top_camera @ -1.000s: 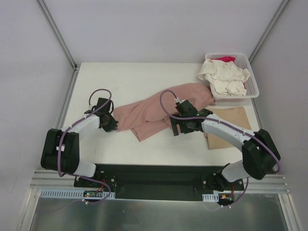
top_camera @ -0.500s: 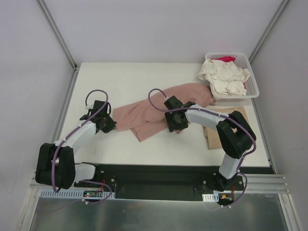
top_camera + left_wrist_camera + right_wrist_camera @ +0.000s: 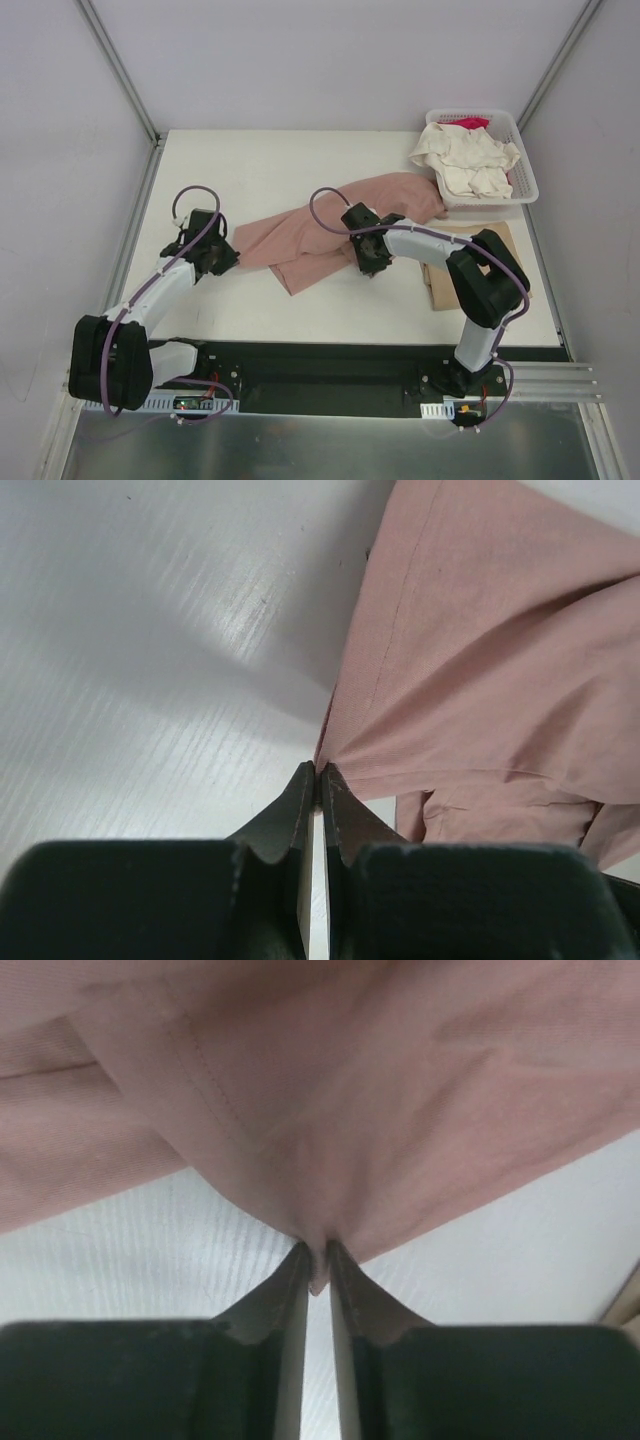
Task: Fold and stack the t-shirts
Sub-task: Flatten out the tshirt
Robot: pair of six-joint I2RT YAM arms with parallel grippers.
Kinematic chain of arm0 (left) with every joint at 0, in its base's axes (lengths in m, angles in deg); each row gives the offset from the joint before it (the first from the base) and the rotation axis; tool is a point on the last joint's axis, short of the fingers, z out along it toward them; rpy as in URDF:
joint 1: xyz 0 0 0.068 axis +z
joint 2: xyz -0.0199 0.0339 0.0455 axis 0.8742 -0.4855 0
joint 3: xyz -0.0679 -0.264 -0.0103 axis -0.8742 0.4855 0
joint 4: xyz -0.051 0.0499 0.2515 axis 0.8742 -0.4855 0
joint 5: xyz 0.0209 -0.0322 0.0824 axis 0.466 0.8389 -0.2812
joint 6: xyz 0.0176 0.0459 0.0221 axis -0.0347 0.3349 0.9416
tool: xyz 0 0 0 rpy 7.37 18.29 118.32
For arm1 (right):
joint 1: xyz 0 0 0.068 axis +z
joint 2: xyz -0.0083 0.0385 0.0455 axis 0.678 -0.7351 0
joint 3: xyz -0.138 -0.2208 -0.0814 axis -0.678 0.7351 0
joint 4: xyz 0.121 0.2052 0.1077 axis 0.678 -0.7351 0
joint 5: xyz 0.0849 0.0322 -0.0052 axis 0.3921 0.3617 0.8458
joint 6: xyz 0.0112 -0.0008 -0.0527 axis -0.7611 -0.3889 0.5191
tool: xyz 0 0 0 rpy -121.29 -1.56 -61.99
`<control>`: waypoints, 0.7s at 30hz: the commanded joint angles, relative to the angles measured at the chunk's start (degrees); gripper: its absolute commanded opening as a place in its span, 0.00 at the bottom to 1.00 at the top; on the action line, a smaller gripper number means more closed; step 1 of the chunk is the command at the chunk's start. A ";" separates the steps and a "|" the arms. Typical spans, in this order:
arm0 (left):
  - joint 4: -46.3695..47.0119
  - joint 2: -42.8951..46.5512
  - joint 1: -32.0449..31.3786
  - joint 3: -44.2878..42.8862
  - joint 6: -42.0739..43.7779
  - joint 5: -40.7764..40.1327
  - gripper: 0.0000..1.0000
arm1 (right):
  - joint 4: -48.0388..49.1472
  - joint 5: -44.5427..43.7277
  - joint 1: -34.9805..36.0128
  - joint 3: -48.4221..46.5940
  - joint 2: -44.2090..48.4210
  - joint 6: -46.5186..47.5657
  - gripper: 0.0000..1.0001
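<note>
A: While both arms reach low, where's the pink t-shirt (image 3: 320,235)?
B: Sprawled left of the white basket (image 3: 525,185), one end up against it. At its far edge the left gripper (image 3: 318,777) is pinched tight. Nearer the basket, the right gripper (image 3: 318,1265) has nipped a fold.

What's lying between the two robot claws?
The dusty-pink t-shirt lies rumpled between the left gripper and the right gripper. Each pinches an edge of it. The top view shows this best.
</note>
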 commanded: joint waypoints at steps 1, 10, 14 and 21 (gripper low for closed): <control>-0.63 2.75 0.18 0.65 1.13 -0.77 0.00 | -2.85 -5.48 -0.37 3.44 -0.56 -3.60 0.09; -3.09 9.07 0.18 -3.65 3.06 0.81 0.00 | -2.85 -19.10 -0.02 0.99 15.50 1.30 0.01; -5.28 16.10 0.18 -9.61 4.81 1.16 0.00 | -3.11 -29.81 -0.10 -2.43 26.58 5.95 0.01; -9.94 28.14 0.18 -24.64 7.54 1.07 0.00 | -5.39 -34.41 -0.10 -14.99 43.45 16.42 0.01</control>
